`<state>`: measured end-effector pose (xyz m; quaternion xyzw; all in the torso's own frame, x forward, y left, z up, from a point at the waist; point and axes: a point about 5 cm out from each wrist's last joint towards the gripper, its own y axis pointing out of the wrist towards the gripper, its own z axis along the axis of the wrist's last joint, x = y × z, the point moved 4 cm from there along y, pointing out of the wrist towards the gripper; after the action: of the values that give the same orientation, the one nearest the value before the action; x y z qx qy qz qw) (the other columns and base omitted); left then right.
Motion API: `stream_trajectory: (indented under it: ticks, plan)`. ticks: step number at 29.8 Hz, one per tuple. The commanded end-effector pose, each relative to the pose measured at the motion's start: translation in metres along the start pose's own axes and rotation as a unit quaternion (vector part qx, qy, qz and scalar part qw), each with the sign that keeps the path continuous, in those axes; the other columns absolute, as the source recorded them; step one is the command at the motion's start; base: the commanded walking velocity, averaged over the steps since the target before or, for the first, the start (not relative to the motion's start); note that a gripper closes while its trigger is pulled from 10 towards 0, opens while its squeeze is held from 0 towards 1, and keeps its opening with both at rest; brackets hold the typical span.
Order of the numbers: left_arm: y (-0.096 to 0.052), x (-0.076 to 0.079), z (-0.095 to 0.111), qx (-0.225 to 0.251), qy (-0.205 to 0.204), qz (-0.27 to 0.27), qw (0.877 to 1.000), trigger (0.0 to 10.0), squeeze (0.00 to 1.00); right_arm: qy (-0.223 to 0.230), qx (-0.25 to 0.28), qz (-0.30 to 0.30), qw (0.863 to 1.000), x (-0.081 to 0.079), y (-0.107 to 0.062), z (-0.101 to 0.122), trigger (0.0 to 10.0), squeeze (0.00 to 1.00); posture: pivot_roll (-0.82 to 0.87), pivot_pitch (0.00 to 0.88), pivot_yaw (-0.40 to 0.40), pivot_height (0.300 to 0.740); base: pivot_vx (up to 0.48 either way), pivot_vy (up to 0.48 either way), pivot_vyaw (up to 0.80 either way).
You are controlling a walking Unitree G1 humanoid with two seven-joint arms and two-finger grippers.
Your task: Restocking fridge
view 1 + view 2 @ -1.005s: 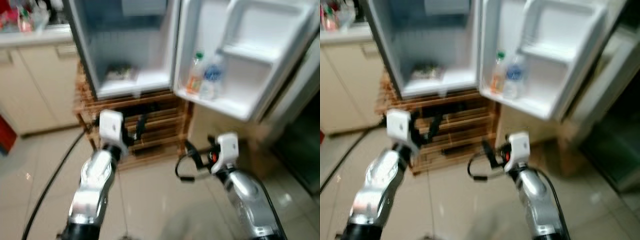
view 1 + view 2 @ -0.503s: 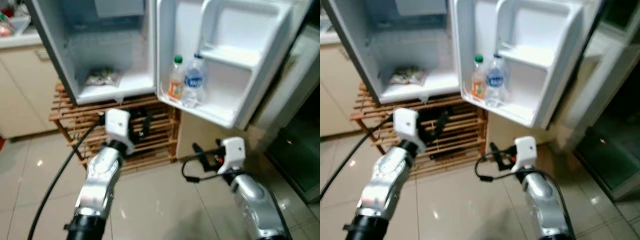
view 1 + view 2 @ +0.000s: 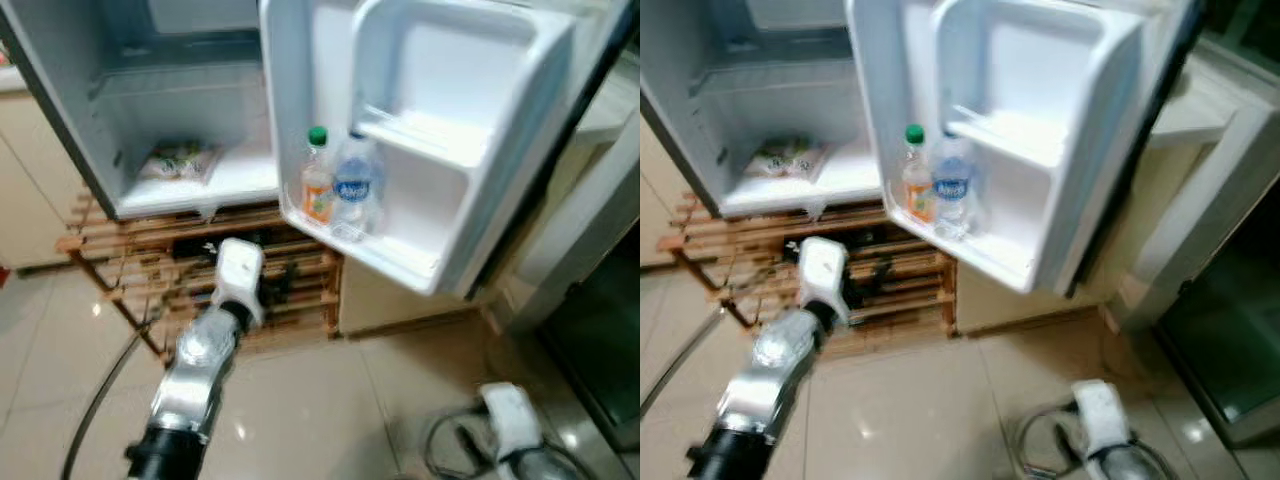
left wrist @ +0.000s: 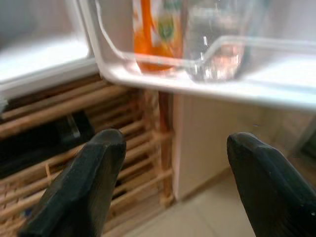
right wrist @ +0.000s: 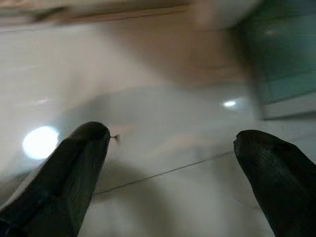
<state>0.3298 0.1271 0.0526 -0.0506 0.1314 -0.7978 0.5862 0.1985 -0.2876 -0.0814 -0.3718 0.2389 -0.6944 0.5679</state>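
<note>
Dropping low, the right arm now hangs near the floor [image 5: 163,148], where a second ago it was up in front of the robot. The right gripper [image 5: 170,163] has its fingers spread wide and holds nothing. The head has also turned, so the fridge [image 3: 150,100] looks nearer. That likely means the robot is done with one item and must fetch the next.

The left gripper [image 4: 173,168] is up, near the wooden rack [image 3: 130,270], spread wide and empty too.

The door shelf [image 3: 400,255] holds an orange bottle [image 3: 317,185] and a water bottle [image 3: 353,185], side by side. Inside the fridge, on the left, lies one green packet [image 3: 180,160].
</note>
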Motion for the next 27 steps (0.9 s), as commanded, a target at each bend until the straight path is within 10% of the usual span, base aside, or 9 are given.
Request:
stream_trajectory:
  ticks: [1, 5, 10, 18, 27]
  plan:
    - [-0.004, -0.016, -0.033, -0.084, 0.02, 0.024, 0.996, 10.0, 0.0, 0.011, 0.026, -0.063, 0.998, 0.018, 0.004, 0.021, 10.0, 0.0, -0.18, 0.0, 0.032, 0.74, 0.0, 0.0, 0.0]
    - [-0.031, -0.009, -0.116, -0.276, 0.046, -0.041, 0.959, 10.0, 0.0, 0.016, 0.158, -0.19, 0.969, 0.07, -0.001, 0.127, 10.0, 0.0, -0.17, 0.0, 0.041, 0.74, 0.0, 0.0, 0.0]
    - [-0.053, -0.021, -0.153, -0.344, 0.091, -0.041, 0.934, 10.0, 0.0, 0.053, 0.237, -0.199, 0.949, 0.075, -0.011, 0.19, 10.0, 0.0, -0.16, 0.0, 0.031, 0.74, 0.0, 0.0, 0.0]
    - [-0.09, -0.025, -0.198, -0.429, 0.156, -0.06, 0.888, 10.0, 0.0, 0.094, 0.329, 0.009, 0.94, -0.016, -0.021, 0.274, 10.0, 0.0, -0.17, 0.0, 0.062, 0.74, 0.0, 0.0, 0.0]
    - [-0.091, -0.009, -0.205, -0.435, 0.177, -0.072, 0.88, 10.0, 0.0, 0.087, 0.339, 0.098, 0.931, -0.071, -0.032, 0.3, 10.0, 0.0, -0.17, 0.0, 0.071, 0.74, 0.0, 0.0, 0.0]
